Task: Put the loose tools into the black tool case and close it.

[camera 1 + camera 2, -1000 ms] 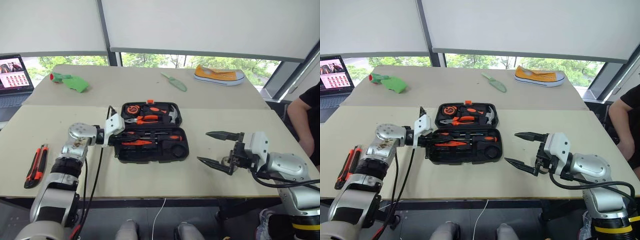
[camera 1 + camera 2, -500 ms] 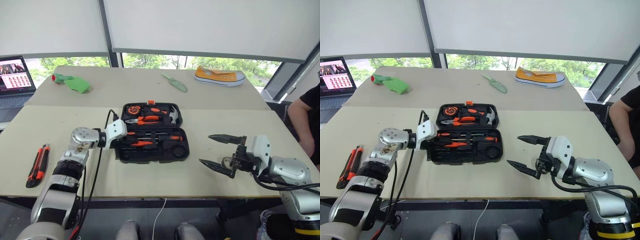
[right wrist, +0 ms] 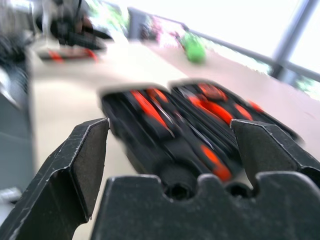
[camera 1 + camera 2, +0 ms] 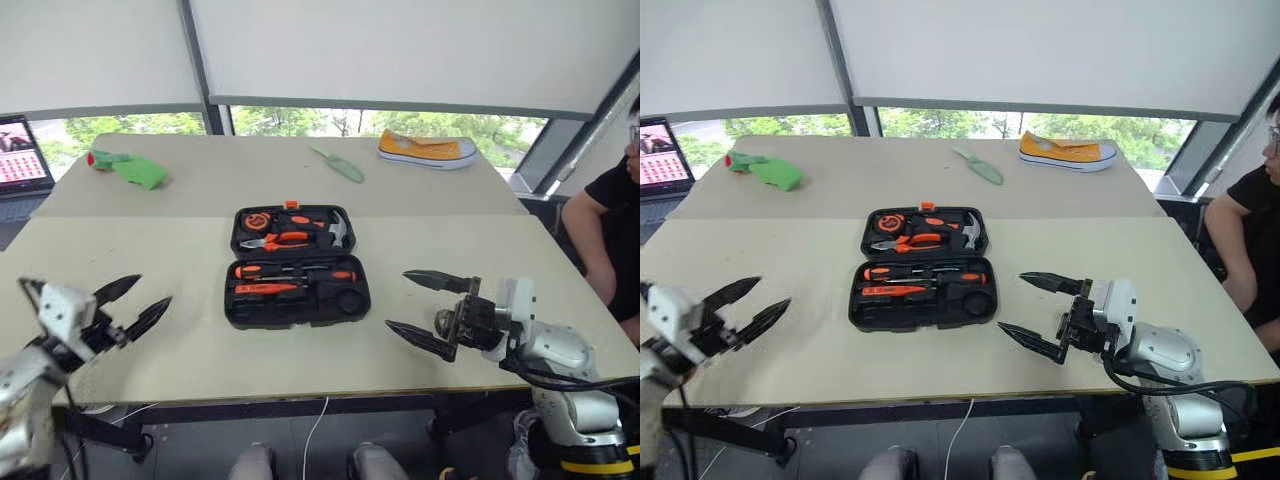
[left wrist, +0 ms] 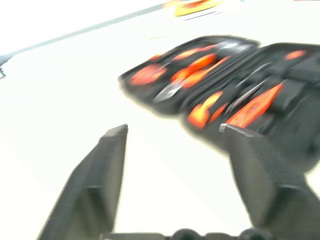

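Your black tool case (image 4: 296,264) lies open mid-table, tools seated in its slots. Left gripper (image 4: 133,303) is released, empty, at the near-left edge. Right gripper (image 4: 422,309) is spread, empty, right of the case.

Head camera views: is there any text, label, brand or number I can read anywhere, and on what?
None can be read.
Laptop: its screen shows a grid of small pictures, and any writing there is too small to read.
Black tool case: open, with no label or brand mark that can be made out.
Yellow sneaker: no legible mark.
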